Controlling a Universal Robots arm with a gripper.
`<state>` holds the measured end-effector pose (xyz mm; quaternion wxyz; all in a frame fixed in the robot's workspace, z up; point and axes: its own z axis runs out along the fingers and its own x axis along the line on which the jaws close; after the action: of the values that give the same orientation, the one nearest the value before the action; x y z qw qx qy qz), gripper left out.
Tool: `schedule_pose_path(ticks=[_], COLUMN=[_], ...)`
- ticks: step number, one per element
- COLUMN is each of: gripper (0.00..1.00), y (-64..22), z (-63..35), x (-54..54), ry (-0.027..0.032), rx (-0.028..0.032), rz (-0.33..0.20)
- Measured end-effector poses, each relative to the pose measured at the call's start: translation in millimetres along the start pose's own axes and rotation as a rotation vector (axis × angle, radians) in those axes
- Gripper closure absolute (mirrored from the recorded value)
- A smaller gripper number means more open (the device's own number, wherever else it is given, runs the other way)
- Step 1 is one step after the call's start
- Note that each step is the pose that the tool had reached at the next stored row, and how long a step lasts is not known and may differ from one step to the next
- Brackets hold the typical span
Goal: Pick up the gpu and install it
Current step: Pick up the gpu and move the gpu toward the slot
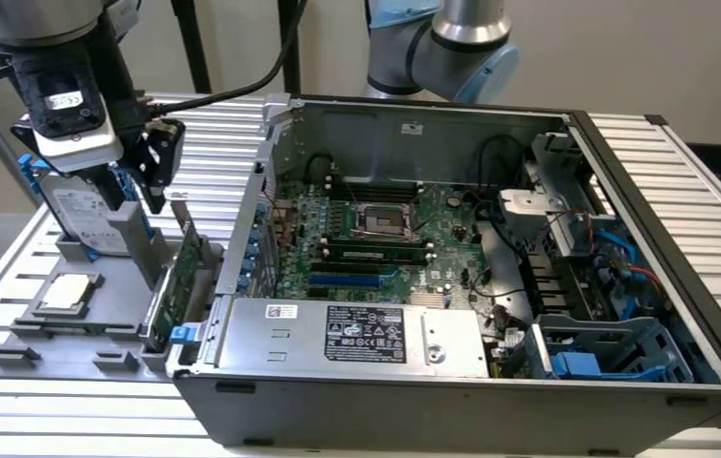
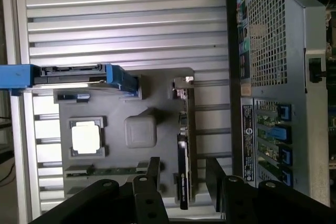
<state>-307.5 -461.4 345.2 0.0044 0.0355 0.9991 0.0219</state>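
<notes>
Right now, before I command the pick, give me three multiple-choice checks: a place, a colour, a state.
1. Where is the gpu?
A. Seated on the motherboard
B. Flat on the table
C. On edge in the gray holder beside the case

2. The hard drive rails are:
A. Blue
B. Red
C. Yellow

3. The gripper is:
A. Shut on the gpu
B. Open, holding nothing
C. Shut on the hard drive

Answers: 1 C, the card stands in the holder's slot; 2 A, blue rails flank the silver drive; 3 B, its fingers stand apart over the card, gripping nothing.
</notes>
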Motion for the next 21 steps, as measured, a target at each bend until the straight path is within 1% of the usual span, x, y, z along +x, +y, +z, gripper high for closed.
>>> schedule_pose_path(ticks=[3,12,21], gripper=[0.52,0.52,0.52], y=[-2.7,-15.2,-17.4], z=[5.3,21.1,37.5], x=[-2.0,-5.0,-5.4], ry=[0.0,0.0,0.0], rx=[0.0,0.0003,0.0003], rz=[0.0,0.0,0.0])
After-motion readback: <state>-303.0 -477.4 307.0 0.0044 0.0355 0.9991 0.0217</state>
